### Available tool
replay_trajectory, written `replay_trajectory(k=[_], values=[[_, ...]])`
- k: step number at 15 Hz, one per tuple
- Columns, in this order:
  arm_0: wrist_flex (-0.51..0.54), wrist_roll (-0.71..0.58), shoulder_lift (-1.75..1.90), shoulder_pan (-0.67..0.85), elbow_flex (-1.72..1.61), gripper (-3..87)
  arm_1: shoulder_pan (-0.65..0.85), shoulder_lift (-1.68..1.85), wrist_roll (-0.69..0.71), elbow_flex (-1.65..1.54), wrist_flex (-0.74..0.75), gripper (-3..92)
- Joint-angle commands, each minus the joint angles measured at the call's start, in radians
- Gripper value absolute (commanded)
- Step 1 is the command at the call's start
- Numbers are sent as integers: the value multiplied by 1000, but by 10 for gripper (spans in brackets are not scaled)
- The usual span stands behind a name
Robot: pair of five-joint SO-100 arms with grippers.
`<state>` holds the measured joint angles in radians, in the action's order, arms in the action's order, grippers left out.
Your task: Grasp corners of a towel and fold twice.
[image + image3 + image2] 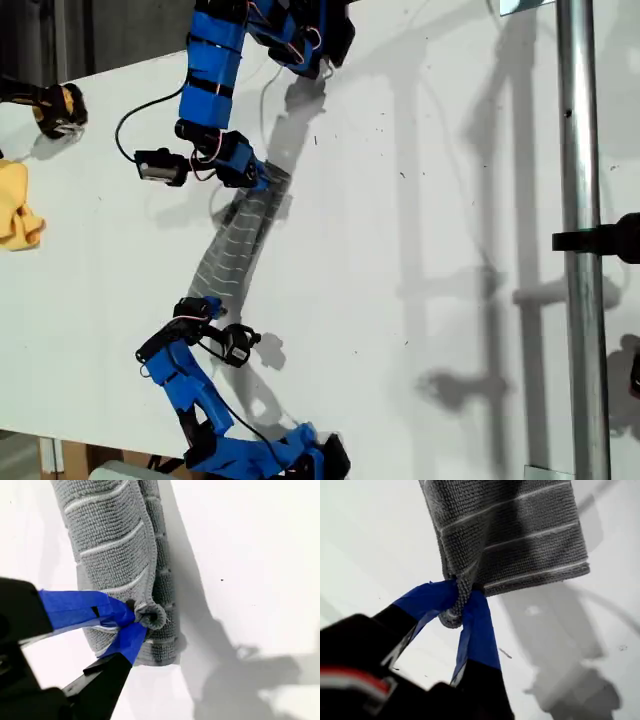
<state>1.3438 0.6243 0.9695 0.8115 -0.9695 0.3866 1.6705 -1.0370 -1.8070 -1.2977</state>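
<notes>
on the smooth white table (pixel 420 200), both blue-taped tools pinch the ribbed grey towel (pixel 235 250), bunched narrow.

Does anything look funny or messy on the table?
Yes. The grey white-striped towel isn't flat: it hangs bunched into a narrow strip between my first gripper and my second gripper. A crumpled yellow cloth lies at the exterior view's left edge.

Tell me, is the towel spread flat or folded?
Folded: the towel hangs doubled as a narrow strip between my first gripper and my second gripper.
</notes>
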Motion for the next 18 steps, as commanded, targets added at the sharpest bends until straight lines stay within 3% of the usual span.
replay_trajectory(k=[1, 8, 9, 11, 14, 18], values=[[3, 11, 5, 37, 46, 3, 11, -44, -11, -6, 26, -2], [3, 3, -6, 51, 58, 11, 74, -179, -6, -3, 40, 31], [18, 5, -6, 55, 60, 65, 74, -175, -11, 15, 14, 137], [74, 11, 9, 64, 71, 273, 63, -130, -11, 78, -80, 250], [149, 37, 153, 58, 66, 344, 63, 66, -12, 169, -230, 332], [218, 97, 440, 14, -11, 278, 115, 365, -21, 163, -380, 328]])
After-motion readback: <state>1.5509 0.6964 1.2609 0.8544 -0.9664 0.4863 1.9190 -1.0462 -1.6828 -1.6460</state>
